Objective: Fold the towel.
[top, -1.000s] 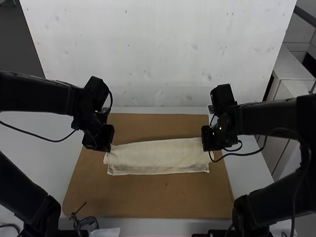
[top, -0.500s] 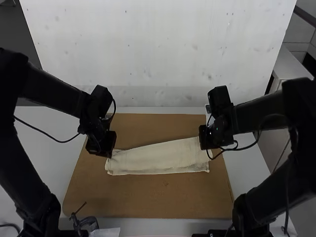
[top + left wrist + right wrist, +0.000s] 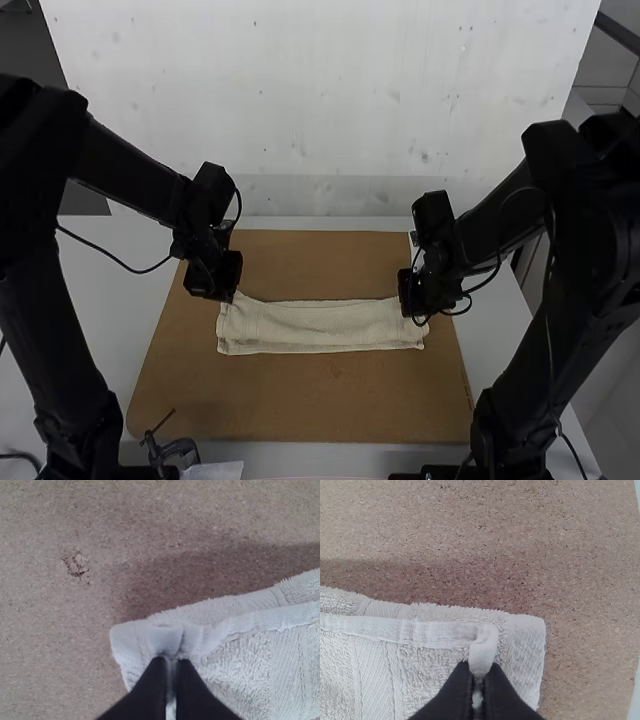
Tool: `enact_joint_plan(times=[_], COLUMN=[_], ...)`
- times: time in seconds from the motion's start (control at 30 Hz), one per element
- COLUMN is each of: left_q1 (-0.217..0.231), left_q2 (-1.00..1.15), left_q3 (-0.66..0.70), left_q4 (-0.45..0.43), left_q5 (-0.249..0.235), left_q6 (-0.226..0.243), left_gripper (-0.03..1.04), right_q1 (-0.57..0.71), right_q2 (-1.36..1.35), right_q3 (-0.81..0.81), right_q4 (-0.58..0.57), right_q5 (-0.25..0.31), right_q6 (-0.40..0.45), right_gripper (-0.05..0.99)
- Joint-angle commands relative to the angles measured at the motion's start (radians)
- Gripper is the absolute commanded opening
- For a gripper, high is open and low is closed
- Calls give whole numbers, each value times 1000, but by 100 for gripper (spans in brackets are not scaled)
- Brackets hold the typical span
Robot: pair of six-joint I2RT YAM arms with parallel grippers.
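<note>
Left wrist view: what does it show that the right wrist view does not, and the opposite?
Left wrist view: the left pincer closed on the towel near one corner, and a chipped spot in the brown board.
Right wrist view: the right pincer closed on the towel near another corner, and pale table past the board's edge.
Both: the towel on the board, its pinched edge raised.

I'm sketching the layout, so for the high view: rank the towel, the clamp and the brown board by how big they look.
1. Brown board
2. Towel
3. Clamp, clearly the smallest
</note>
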Motion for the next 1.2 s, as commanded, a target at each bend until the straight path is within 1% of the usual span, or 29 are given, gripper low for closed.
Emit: enact_joint_plan(times=[0.0, 0.23, 0.3, 0.37, 0.63, 0.73, 1.07, 1.1, 1.13, 1.17], left_q1=[9, 14, 24, 26, 9, 0, 7, 7, 11, 17], left_q2=[36, 62, 47, 16, -79, -74, 21, 35, 42, 45], left_q3=[33, 34, 29, 26, 3, 2, 3, 5, 6, 6], left_q4=[11, 21, 21, 21, 20, 20, 21, 23, 21, 20], left_q5=[-12, -16, -16, -16, -14, -16, -16, -14, -11, 3], left_q6=[10, 10, 10, 10, 12, 10, 15, 24, 22, 24], left_gripper=[2, 2, 2, 2, 2, 2, 2, 2, 6, 18], right_q1=[7, -2, -12, -18, -16, -12, 1, 1, -1, -4], right_q2=[12, 6, -9, -36, -85, -65, 6, 9, 9, 7], right_q3=[35, 33, 29, 19, -5, -5, 1, 4, 4, 9], right_q4=[9, 9, 3, -6, -14, -6, 25, 23, 21, 14], right_q5=[7, 7, 4, 4, 2, 2, 4, 4, 4, 2], right_q6=[11, 11, 6, 6, 6, 6, 7, 7, 7, 7], right_gripper=[1, 1, 1, 1, 1, 1, 2, 5, 17, 29])
